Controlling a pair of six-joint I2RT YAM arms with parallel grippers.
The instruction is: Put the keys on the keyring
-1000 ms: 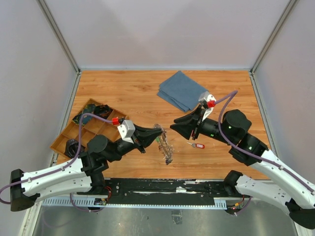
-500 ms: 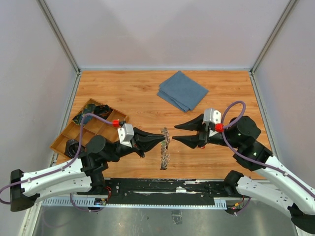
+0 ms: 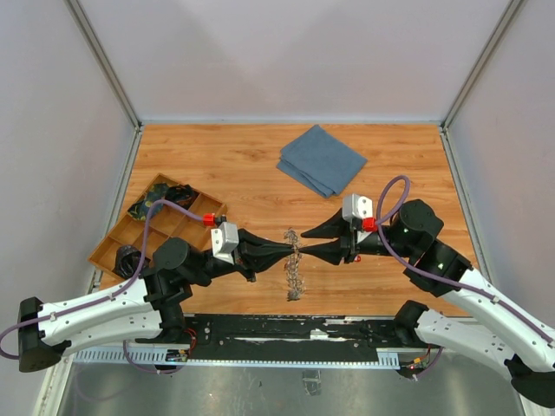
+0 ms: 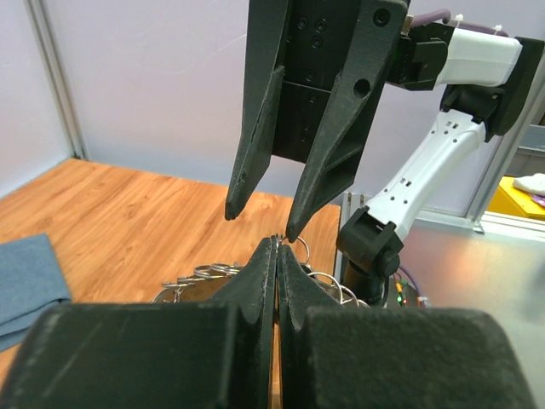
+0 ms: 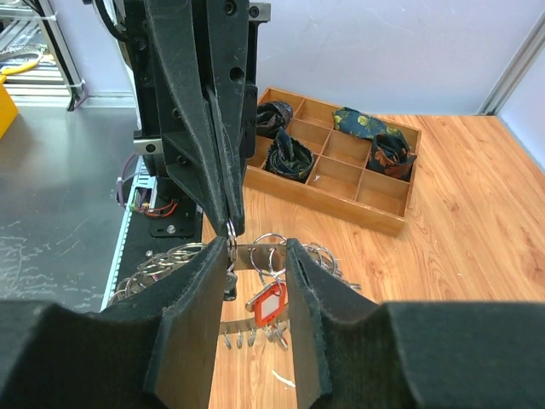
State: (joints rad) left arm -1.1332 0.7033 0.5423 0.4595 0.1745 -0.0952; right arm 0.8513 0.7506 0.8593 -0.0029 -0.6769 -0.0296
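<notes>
Seen from above, two end effectors met tip to tip just below the centre of the frame, over a wooden tabletop. The left end effector was pinched fully closed on the upper rim of the large silvery chain-textured metal keyring, which stood on edge and ran down toward the lower centre. Whether its lower rim touched the tabletop could not be told.

The right end effector was parted narrowly with nothing clamped, its fingers both on the right side of the ring. In the right wrist view a small key with a red plastic tag was seen low between those fingers. Whether it hung from the ring or lay beneath could not be told.

A folded blue cloth lay at upper right and a wooden divided tray at left.

The step was judged to be a second grasp on the ring. The left pinch would best be held firm and motionless. The right fingers should be closed slowly on a bare stretch of rim, clear of the left tips and the small loops, so that the ring is not twisted free.
</notes>
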